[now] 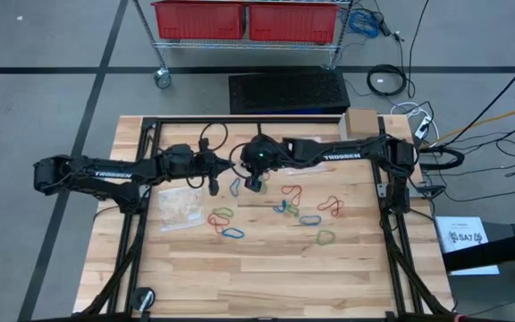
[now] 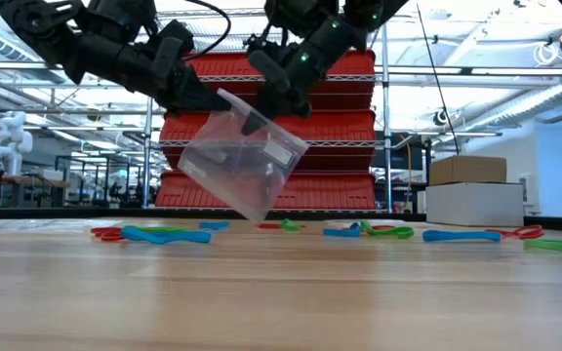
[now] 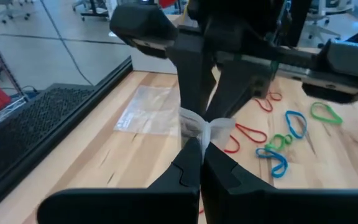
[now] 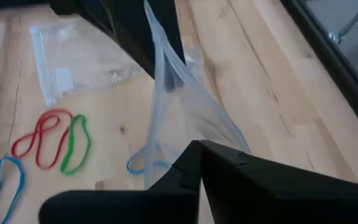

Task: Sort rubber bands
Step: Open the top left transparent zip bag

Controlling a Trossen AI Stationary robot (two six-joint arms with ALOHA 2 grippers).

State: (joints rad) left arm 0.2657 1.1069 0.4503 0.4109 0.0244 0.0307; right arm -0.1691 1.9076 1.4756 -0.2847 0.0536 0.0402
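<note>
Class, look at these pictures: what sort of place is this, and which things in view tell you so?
Probably a robotics lab or workshop. Metal shelving holds red storage bins, loose cables trail over a grey floor, and a wooden worktable with scattered rubber bands carries two robot arms, the left one gripping a clear plastic bag.

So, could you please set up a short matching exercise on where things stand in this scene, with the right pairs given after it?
Things:
1. held clear bag
2. spare clear bags
3. rubber bands
4. red bins

States:
A. loose on the wood
B. flat on the table
C. on the wire shelf
D. pinched by left gripper

Pairs: 1-D, 2-B, 3-A, 4-C
</note>
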